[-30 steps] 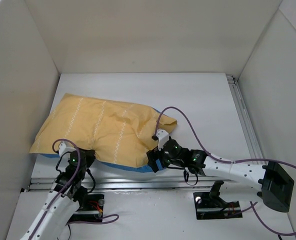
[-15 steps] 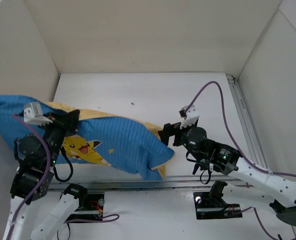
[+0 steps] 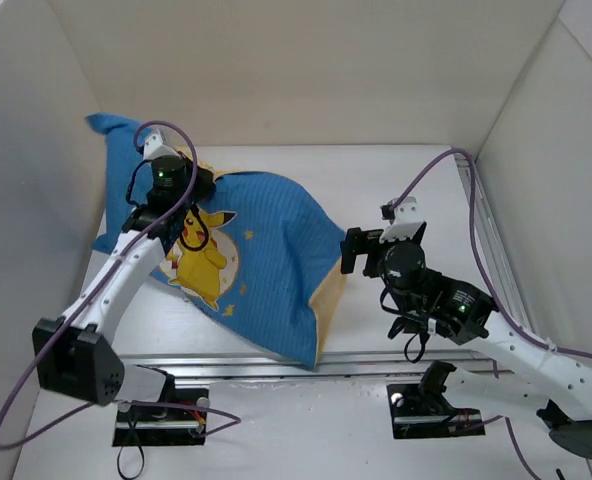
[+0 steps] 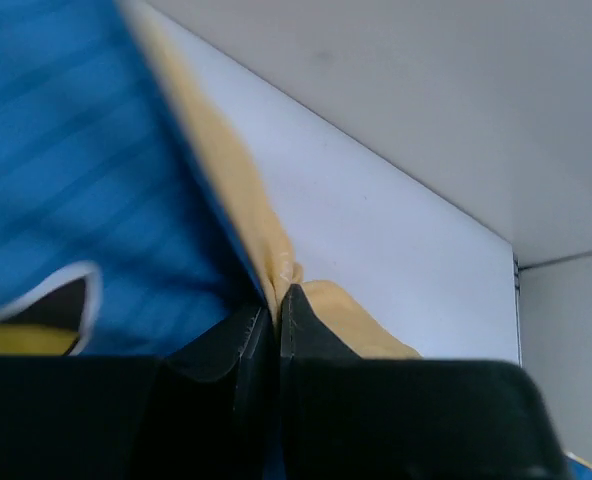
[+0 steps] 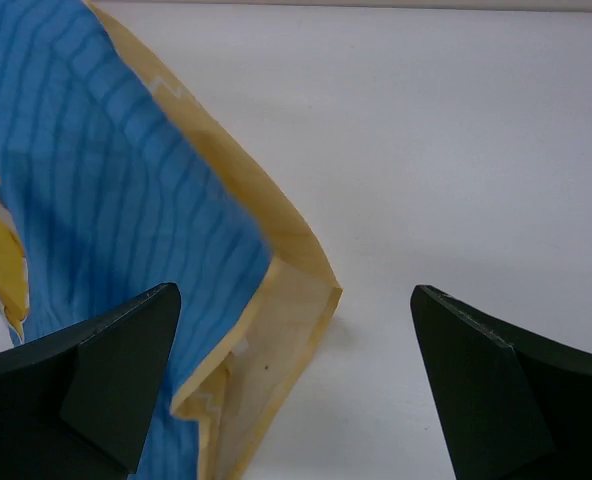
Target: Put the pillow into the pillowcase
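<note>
Prob a robotics lab test cell, not a home: flat white tabletop (image 3: 396, 190) boxed in on 3 sides by plain white panel walls (image 3: 306, 70), grey slotted metal rail (image 3: 486, 230) along the R edge, two white-and-black robot arms (image 3: 116, 285) w/ loose purple cables (image 3: 421, 172), black metal base plates (image 3: 436, 410) bolted at the front; nothing beyond the walls is visible

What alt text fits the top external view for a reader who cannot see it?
A blue pillowcase with a yellow Pikachu print lies across the left of the white table, its far edge held up by the left gripper, jaws shut on the fabric. The right gripper hovers beside its right edge, jaws wide open and empty.
</note>
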`<state>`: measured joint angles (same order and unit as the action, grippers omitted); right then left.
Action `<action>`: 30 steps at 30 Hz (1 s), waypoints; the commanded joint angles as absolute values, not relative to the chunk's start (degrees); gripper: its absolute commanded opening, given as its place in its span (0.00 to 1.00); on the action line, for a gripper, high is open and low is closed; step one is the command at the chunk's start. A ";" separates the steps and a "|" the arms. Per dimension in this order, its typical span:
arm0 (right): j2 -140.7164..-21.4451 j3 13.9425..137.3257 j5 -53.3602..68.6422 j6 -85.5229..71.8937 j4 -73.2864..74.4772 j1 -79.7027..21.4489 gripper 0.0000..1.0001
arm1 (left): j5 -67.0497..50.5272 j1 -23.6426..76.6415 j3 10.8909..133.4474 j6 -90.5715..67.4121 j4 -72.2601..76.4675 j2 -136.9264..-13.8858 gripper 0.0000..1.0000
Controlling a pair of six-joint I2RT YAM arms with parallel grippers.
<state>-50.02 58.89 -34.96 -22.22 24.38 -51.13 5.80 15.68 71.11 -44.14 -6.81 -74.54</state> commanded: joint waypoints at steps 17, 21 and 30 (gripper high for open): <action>-67.92 64.86 -23.48 -24.51 22.24 -39.20 0.98 | -9.14 10.20 95.19 -30.25 -8.34 -95.02 1.00; -70.57 62.50 -14.97 -27.07 17.86 -37.01 0.98 | -9.32 14.14 89.75 -20.60 -11.24 -89.84 1.00; -78.56 50.99 3.15 -33.57 4.50 -33.22 0.87 | 7.81 22.76 82.56 -15.82 -26.45 -90.79 0.97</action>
<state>-75.72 53.56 -5.43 -30.30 14.11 -33.21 0.49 23.44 86.74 -18.76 -19.22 -90.67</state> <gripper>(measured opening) 0.887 0.976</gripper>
